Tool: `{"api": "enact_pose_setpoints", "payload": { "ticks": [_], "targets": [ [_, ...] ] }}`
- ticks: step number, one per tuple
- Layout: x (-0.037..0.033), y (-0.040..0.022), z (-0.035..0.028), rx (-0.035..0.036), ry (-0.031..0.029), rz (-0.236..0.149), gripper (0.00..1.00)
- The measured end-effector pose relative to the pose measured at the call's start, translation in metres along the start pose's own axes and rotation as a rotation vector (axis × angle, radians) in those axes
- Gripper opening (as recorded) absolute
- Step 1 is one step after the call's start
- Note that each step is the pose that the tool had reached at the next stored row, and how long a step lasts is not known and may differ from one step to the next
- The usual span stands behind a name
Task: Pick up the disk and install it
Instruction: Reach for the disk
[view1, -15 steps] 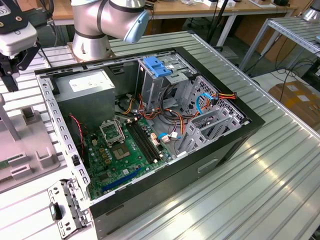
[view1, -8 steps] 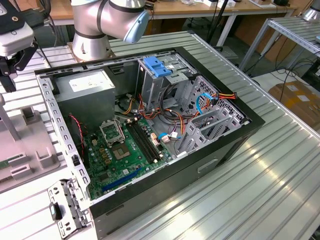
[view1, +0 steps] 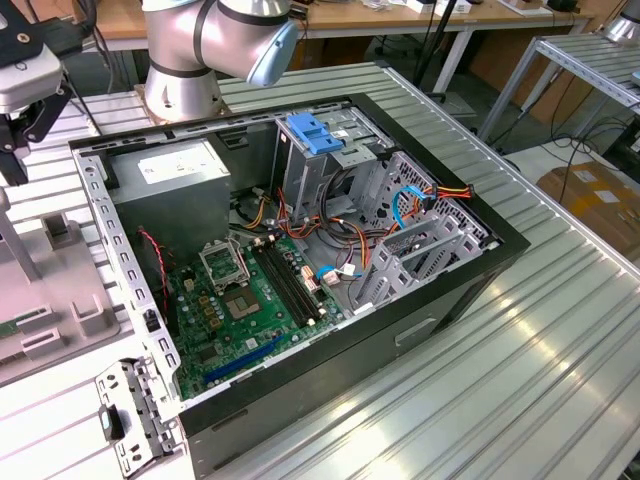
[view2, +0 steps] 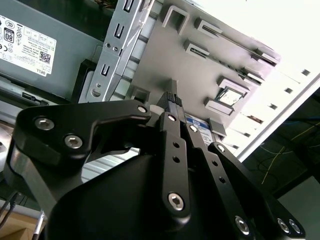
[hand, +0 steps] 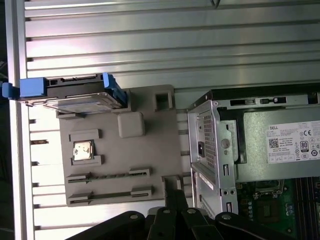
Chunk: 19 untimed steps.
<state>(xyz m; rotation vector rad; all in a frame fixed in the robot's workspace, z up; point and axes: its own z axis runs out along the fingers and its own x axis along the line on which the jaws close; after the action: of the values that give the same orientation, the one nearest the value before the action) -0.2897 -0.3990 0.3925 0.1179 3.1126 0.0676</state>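
Note:
The disk (hand: 75, 96), silver with blue side rails, stands on edge at one end of a grey fixture plate (hand: 150, 130) in the first wrist view. My gripper (hand: 172, 192) hangs over the opposite end of that plate, well apart from the disk, shut with nothing between the fingers. In the second wrist view the fingertips (view2: 172, 100) meet above the plate (view2: 165, 60), and a blue-and-white patch of the disk (view2: 199, 125) peeks out beside them. The open computer case (view1: 500, 240) lies on the table, with a blue-capped metal cage (view1: 315, 132) inside it.
A grey power supply (view1: 175, 175) with a white sticker fills the case's back corner, close to the fixture plate (view1: 60, 290). The green motherboard (view1: 240, 300) and loose cables (view1: 420, 200) lie in the case. A small chip (hand: 83, 150) rests in the plate. The ribbed metal table (view1: 520, 380) extends at the exterior view's right.

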Motion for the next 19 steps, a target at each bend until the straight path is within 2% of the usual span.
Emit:
{"api": "enact_pose_setpoints", "payload": {
  "ticks": [19],
  "targets": [
    [0.0077, -0.0006, -0.0002, 0.0000, -0.0001, 0.000, 0.11]
  ]
}}
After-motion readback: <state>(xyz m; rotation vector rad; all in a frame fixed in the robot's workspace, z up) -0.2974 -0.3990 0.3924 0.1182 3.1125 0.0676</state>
